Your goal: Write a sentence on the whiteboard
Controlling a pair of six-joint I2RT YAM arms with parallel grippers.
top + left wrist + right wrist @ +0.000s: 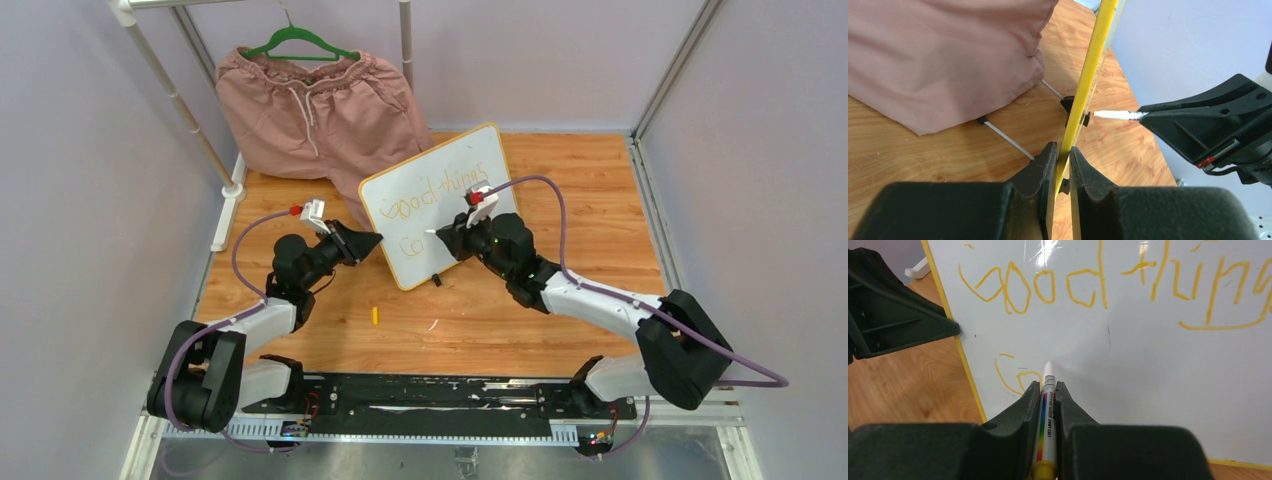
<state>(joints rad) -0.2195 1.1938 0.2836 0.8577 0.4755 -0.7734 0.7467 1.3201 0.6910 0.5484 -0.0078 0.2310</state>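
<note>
The whiteboard (452, 158) stands tilted on the wooden table, its yellow frame edge (1093, 60) running up the left wrist view. My left gripper (378, 240) (1063, 150) is shut on that frame at the board's left edge. My right gripper (440, 235) (1048, 386) is shut on a white marker (1047, 410) with a rainbow stripe. The marker's tip (1113, 114) is at the board face, just right of the second line. The sentence reads "good things" (1098, 285) in orange, with "Co" (1015, 375) started below it.
Pink shorts (320, 110) on a green hanger lie behind the board beside a white rack pole (190, 120). A small yellow cap (375, 316) lies on the table in front. A black clip foot (437, 279) sits at the board's lower edge.
</note>
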